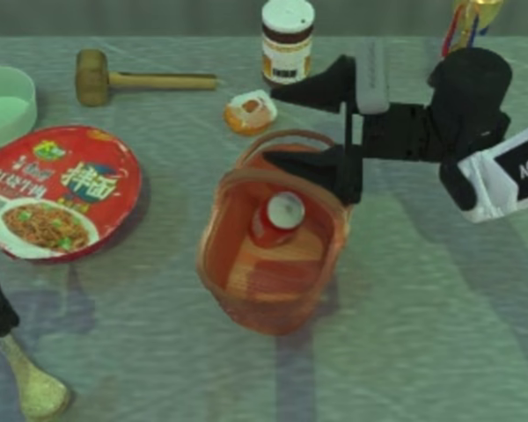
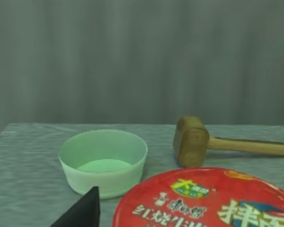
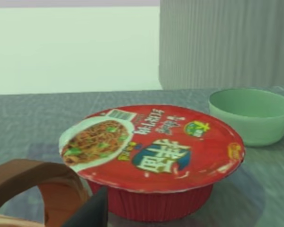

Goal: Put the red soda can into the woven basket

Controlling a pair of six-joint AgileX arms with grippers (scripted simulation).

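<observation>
Right wrist view. Round red noodle bowl with ribbed red wall and printed lid stands on the grey-green table, centre of frame. Pale green plastic bowl sits near it, apart. Brown arched hoop handle of the woven basket in foreground. One dark gripper fingertip at frame edge, just beside the handle.

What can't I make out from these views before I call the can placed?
- Can: only in the top view; its base in the basket isn't visible, and both wrist views miss it.
- Right hand: open above the basket's far rim; its lower finger covers that rim.
- Left hand: only a dark finger at the left edge of the top view; the left wrist view shows just one dark fingertip.
- Basket: right wrist view catches only its handle.
</observation>
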